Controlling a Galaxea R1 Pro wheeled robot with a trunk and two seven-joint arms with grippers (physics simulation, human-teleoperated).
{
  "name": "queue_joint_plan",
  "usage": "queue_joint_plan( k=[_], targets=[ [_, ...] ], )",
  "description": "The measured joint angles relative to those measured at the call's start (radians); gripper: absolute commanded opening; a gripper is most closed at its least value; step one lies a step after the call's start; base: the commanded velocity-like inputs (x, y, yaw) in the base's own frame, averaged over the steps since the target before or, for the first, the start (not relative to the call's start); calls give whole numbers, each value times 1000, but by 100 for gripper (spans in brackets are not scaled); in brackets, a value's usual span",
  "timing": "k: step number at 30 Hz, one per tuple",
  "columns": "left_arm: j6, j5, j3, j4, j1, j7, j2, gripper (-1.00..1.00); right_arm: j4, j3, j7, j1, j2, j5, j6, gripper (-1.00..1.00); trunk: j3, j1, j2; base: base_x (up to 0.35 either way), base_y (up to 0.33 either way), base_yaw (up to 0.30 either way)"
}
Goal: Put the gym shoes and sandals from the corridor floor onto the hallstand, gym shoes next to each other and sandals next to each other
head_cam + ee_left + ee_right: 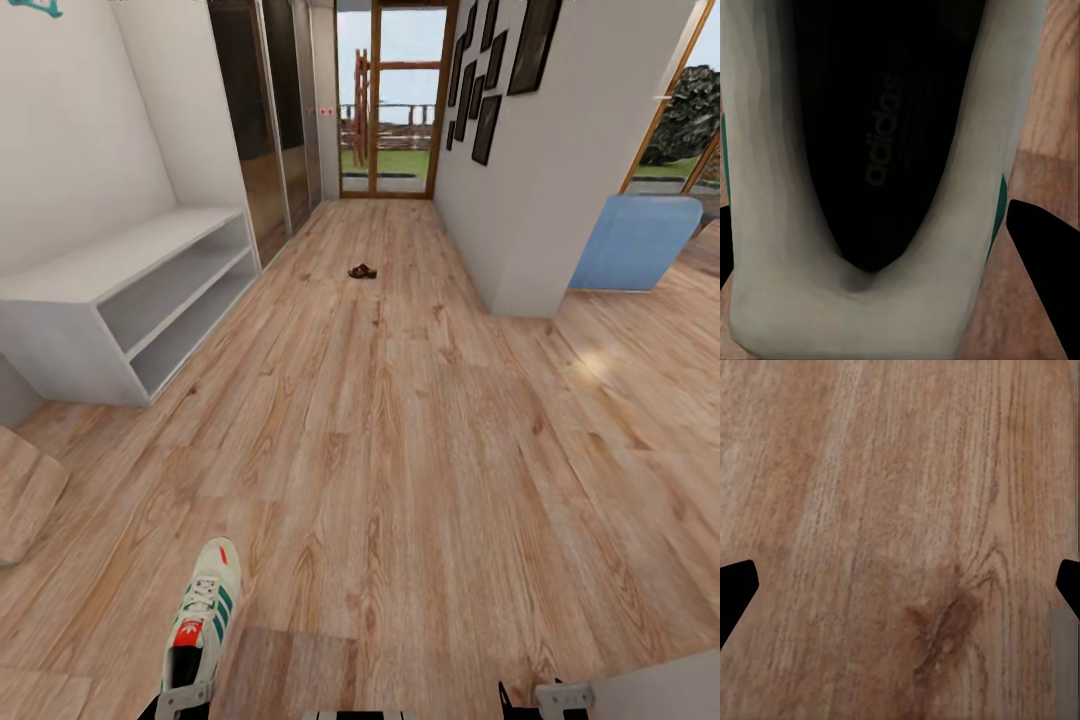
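Cream leather gym shoe (787, 225), dark insole, sits clamped between the left gripper (896, 247) fingers; right gripper (900, 585) spread wide above grainy corridor floor (900, 472).

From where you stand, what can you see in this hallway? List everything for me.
gym shoe: one, cream-white with green stripes and a red-orange tongue mark, near the bottom left of the head view, between the left hand's fingers
sandal: one small brown shape, on the floor far down the corridor
shoe rack: one, pale grey, two open shelves, against the left wall
corridor floor: light brown wood planks
picture frames: several, dark, on the right wall
glass door: one, wood-framed, at the far end
blue panel: one, behind the right wall corner
left hand: around the shoe's heel
right hand: open, over bare floor
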Motion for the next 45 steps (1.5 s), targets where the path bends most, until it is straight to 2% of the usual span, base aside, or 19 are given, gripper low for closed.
queue_joint_plan(
  k=[8,25,39,45],
  targets=[
    [0,0,0,0,0,0,0,-100,0,1,0,0,0,0,-1,100,28,-31,56,0,0,36],
    [0,0,0,0,0,0,0,-100,-1,1,0,0,0,0,-1,100,107,-96,175,0,0,26],
    [0,1,0,0,0,0,0,-100,-3,0,0,0,0,0,0,100,118,-96,175,3,0,0],
    [0,0,0,0,0,0,0,-100,-2,0,0,0,0,0,0,100,119,-96,175,205,0,0]
  ],
)
